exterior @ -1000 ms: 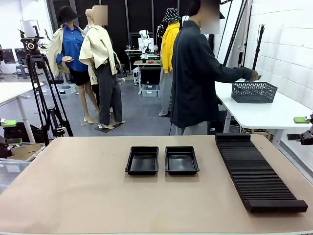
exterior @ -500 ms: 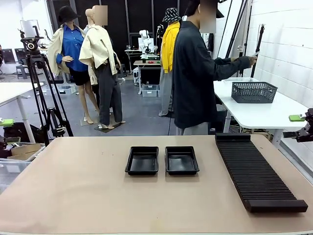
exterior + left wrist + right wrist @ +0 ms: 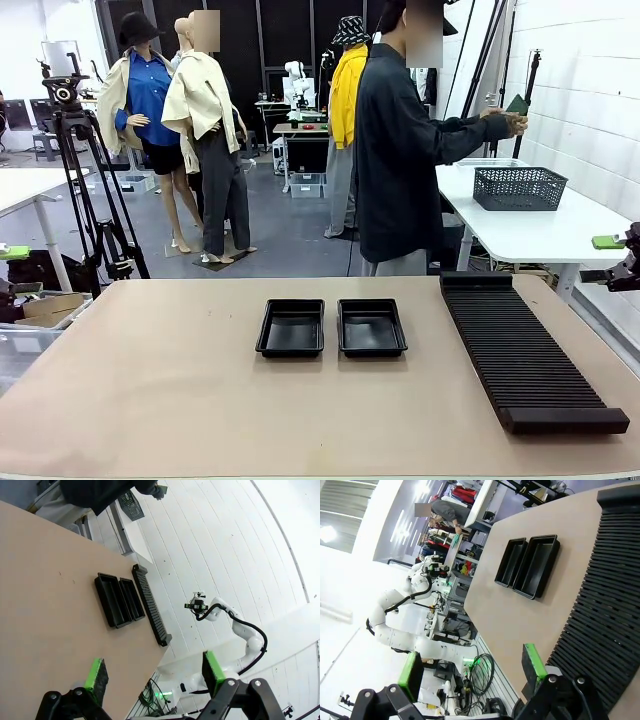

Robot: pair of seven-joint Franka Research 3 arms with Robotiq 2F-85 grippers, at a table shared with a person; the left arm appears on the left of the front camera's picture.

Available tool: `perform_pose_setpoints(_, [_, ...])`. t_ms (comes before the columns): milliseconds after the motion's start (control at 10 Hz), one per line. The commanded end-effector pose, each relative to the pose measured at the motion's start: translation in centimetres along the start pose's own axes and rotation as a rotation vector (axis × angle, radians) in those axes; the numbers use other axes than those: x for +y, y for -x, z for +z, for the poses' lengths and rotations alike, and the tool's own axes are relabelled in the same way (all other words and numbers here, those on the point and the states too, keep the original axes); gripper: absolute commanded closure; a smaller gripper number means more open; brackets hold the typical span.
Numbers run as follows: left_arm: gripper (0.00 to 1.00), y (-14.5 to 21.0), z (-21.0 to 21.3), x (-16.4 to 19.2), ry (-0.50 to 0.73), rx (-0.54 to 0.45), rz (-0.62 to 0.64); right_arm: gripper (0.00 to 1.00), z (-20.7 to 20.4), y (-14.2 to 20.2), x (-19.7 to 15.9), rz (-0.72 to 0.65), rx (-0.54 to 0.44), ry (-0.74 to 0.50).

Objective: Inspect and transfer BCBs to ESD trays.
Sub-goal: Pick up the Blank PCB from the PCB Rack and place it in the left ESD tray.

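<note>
Two black ESD trays [image 3: 290,328] [image 3: 371,327] sit side by side, empty, at the table's middle. They also show in the left wrist view [image 3: 112,600] and the right wrist view [image 3: 537,566]. The person stands at the far side, turned right, holding a small green BCB [image 3: 517,103] up in both hands above the side table. My left gripper [image 3: 154,672] is open and empty, high over the table's left side. My right gripper [image 3: 472,667] is open and empty, near the table's right edge; in the front view it [image 3: 608,258] hangs at the right edge.
A long black ribbed rack [image 3: 525,350] lies along the table's right side. A grey mesh basket [image 3: 519,187] stands on the white side table [image 3: 560,230] behind. A tripod [image 3: 80,180] stands at the far left. Bare tabletop [image 3: 150,390] surrounds the trays.
The person's hand has come up from the mesh basket with a green board, now held at chest height. My right gripper has shifted slightly at the right edge.
</note>
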State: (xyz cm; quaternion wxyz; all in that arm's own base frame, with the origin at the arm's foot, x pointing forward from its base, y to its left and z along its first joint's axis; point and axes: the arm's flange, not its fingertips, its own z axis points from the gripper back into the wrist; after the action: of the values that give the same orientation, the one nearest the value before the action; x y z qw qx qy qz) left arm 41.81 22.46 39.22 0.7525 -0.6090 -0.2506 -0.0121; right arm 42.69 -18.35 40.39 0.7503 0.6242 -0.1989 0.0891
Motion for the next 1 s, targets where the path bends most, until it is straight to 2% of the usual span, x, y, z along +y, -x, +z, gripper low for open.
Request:
perform_pose_setpoints(0, [0.0,0.06,-0.03,-0.11,-0.012,-0.003,0.008,0.0,0.02,0.26,-0.04,-0.004,-0.001,-0.001])
perform_pose_setpoints(900, [0.0,0.06,-0.03,-0.11,-0.012,-0.003,0.008,0.0,0.02,0.26,-0.04,-0.004,-0.001,-0.001])
